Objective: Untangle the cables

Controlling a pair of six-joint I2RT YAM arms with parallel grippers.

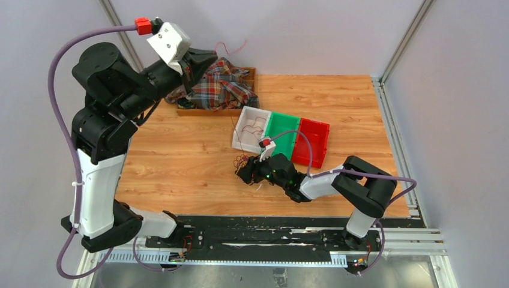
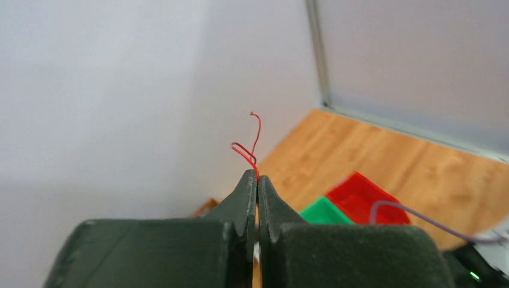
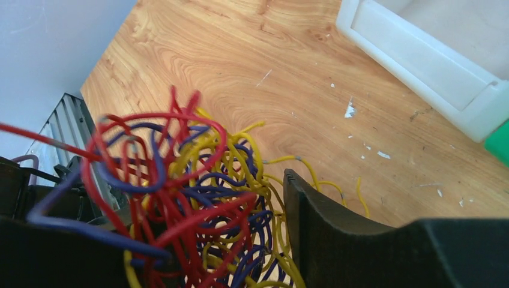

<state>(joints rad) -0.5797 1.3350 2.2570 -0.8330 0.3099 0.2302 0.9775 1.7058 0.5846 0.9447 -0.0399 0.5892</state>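
The cables are a fist-sized tangle [image 1: 242,161] of thin red, yellow and blue-purple wire loops on the wooden table, just in front of the white tray. My right gripper [image 1: 246,171] is low on the table and part open around this tangle. In the right wrist view the loops [image 3: 192,198] fill the gap of the gripper [image 3: 240,198], and its left finger is hidden behind them. My left gripper [image 1: 204,60] is raised high at the back left. It is shut on a single thin red wire [image 2: 255,141] that curls up from its tips [image 2: 257,177], also seen in the top view [image 1: 231,48].
A white tray [image 1: 239,129] with a few wires in it, a green tray [image 1: 282,129] and a red tray [image 1: 315,141] stand in a row behind the tangle. A wooden box [image 1: 204,111] with a plaid cloth [image 1: 219,81] is at the back left.
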